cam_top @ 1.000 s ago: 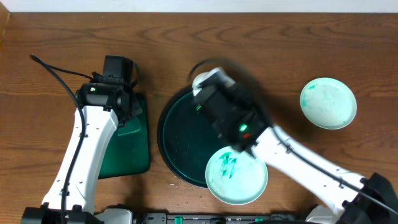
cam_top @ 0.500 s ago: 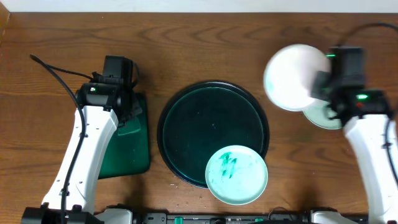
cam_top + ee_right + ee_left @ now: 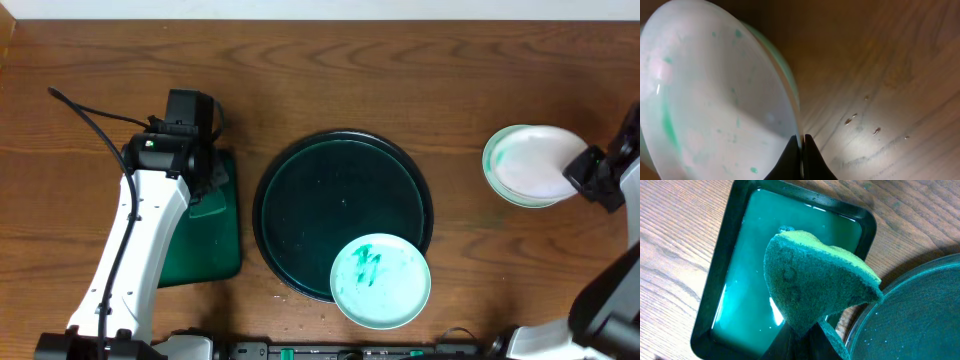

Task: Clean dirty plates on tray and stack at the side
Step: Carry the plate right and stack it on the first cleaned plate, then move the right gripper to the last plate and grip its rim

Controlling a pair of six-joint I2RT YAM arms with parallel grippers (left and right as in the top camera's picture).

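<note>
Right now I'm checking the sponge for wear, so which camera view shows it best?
The left wrist view: the sponge is in the middle of the frame, pinched by the left end effector above the small green tray. Overhead shows only a green sliver beside the left arm. The right wrist view misses it.

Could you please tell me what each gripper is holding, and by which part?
The left gripper pinches the green sponge by one end. The right gripper pinches a white plate by its rim, tilted over another plate.
</note>
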